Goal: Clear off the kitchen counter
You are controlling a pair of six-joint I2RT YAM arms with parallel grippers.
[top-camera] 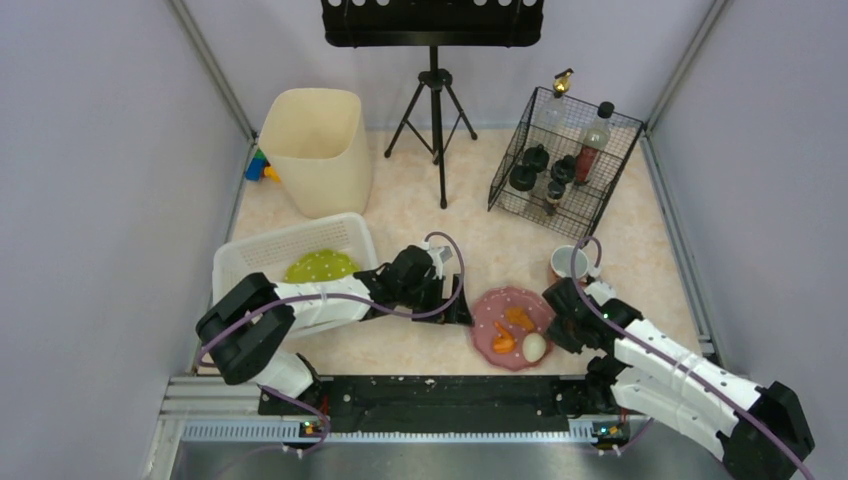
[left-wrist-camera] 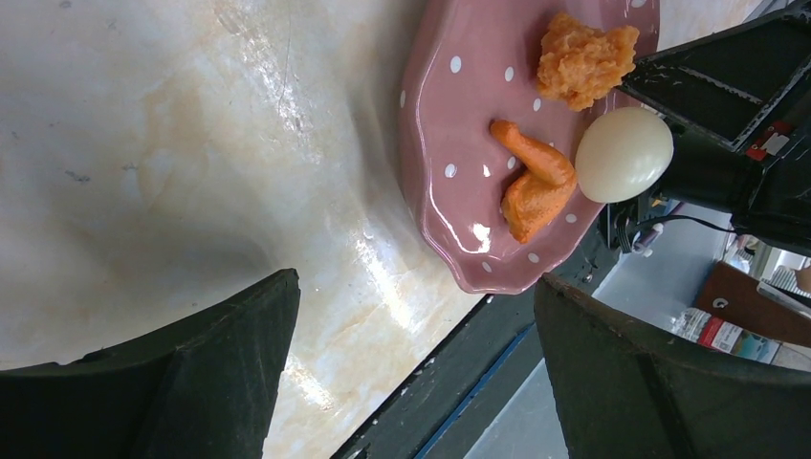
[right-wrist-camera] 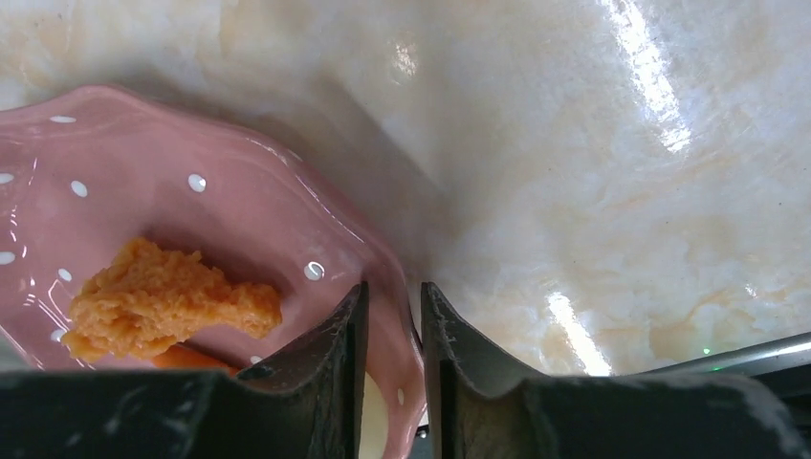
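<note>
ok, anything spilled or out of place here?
Nothing spilled or broken. Food sits on the pink plate, and the right claw pinches the plate's rim. Only oddity: small coloured items tucked beside the cream bin, far left.

Mottled beige-pink surface [top-camera: 480,235] carrying, far side: coloured toys [top-camera: 260,167], cream bin [top-camera: 315,150], tripod stand [top-camera: 437,110], black wire rack [top-camera: 565,165]. Near side: white slotted basket [top-camera: 290,255], pink dotted plate [top-camera: 487,318], mug [top-camera: 565,263] just beyond the plate.
</note>
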